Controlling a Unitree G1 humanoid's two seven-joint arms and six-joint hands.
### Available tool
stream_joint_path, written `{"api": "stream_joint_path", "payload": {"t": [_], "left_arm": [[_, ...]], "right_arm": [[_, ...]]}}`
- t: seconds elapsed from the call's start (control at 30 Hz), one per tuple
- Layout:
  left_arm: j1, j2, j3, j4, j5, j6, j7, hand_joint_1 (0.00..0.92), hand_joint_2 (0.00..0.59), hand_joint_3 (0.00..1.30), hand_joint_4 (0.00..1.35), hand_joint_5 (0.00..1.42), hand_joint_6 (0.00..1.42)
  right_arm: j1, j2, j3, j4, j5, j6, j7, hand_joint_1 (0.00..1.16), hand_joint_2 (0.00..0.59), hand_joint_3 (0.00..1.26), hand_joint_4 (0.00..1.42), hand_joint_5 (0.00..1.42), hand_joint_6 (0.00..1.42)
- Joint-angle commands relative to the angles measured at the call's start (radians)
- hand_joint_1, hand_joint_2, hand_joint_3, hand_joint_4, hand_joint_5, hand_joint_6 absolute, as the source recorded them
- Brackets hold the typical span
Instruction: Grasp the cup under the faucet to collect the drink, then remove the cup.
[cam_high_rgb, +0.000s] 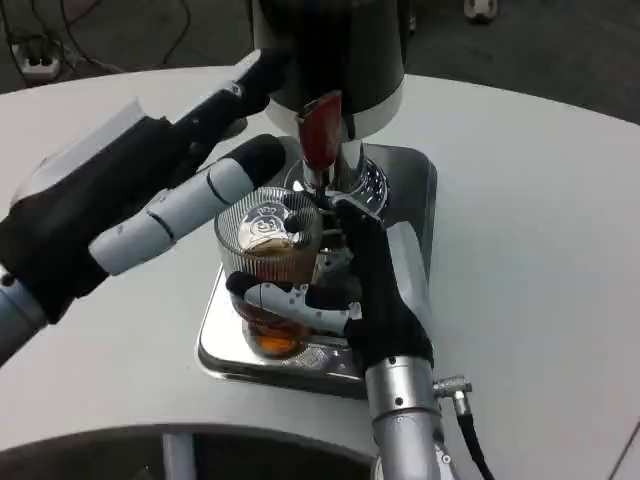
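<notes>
so, r fingers: white-and-black thumb across the lower front of the cup, fingers round its back right
right hand (375, 300): black palm against the cup's right side, holding it; silver forearm comes up from the bottom edge
cup (268, 265): clear ribbed glass, upright, amber drink in the lower part, held in the air above the drip tray, by the faucet
faucet (322, 135): red tap lever w/ chrome spout under it, spout just above the cup's rim at the back right
l fingers: long white fingers (185, 205) stretched toward the dispenser, lying just beside the cup's left rim; can't tell if they touch it
left hand (150, 190): fingers apart, nothing in it; upper fingertips reach the tank's left side near the tap
drip tray (225, 345): shiny chrome base, on the table
dispenser (330, 50): dark tank above the faucet
table (540, 250): white, round edge at the front
</notes>
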Motion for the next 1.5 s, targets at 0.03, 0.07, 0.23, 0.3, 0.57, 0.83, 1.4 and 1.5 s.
{"api": "stream_joint_path", "payload": {"t": [0.03, 0.07, 0.23, 0.3, 0.57, 0.83, 1.4, 1.5], "left_arm": [[0.020, 0.016, 0.021, -0.028, -0.022, 0.017, 0.000, 0.000, 0.180, 0.00, 0.00, 0.00, 0.00], [0.022, 0.020, 0.024, -0.031, -0.022, 0.015, -0.003, 0.000, 0.180, 0.00, 0.00, 0.00, 0.00], [0.045, 0.048, 0.033, -0.033, 0.016, -0.018, -0.005, 0.000, 0.178, 0.00, 0.00, 0.00, 0.00], [0.057, 0.055, 0.036, -0.033, 0.036, -0.037, -0.003, 0.000, 0.177, 0.00, 0.00, 0.00, 0.00], [0.122, 0.070, 0.077, -0.001, 0.082, -0.149, -0.006, 0.000, 0.175, 0.00, 0.00, 0.00, 0.00], [0.208, 0.069, 0.153, -0.006, 0.081, -0.267, -0.019, 0.000, 0.178, 0.00, 0.00, 0.00, 0.00], [0.482, 0.065, 0.337, -0.009, 0.118, -0.735, -0.078, 0.000, 0.181, 0.03, 0.00, 0.03, 0.00], [0.521, 0.071, 0.359, -0.004, 0.118, -0.793, -0.085, 0.000, 0.181, 0.03, 0.00, 0.00, 0.00]], "right_arm": [[0.034, 0.075, 0.010, -0.078, -0.015, -0.006, 0.011, 0.93, 0.096, 0.83, 0.86, 1.07, 1.04], [0.042, 0.073, 0.011, -0.091, -0.017, -0.003, 0.016, 0.93, 0.096, 0.83, 0.86, 1.07, 1.04], [0.115, 0.059, 0.017, -0.188, -0.029, 0.015, 0.051, 0.93, 0.095, 0.83, 0.86, 1.07, 1.05], [0.135, 0.057, 0.017, -0.215, -0.034, 0.020, 0.064, 0.93, 0.094, 0.83, 0.86, 1.07, 1.05], [0.210, 0.032, 0.019, -0.323, -0.046, 0.035, 0.130, 0.93, 0.090, 0.84, 0.86, 1.07, 1.05], [0.285, -0.011, 0.013, -0.449, -0.045, 0.055, 0.199, 0.93, 0.092, 0.84, 0.87, 1.07, 1.05], [0.476, -0.109, -0.018, -0.811, -0.014, 0.120, 0.437, 0.92, 0.090, 0.84, 0.87, 1.07, 1.05], [0.491, -0.122, -0.028, -0.854, -0.002, 0.130, 0.478, 0.92, 0.088, 0.84, 0.87, 1.07, 1.05]]}}
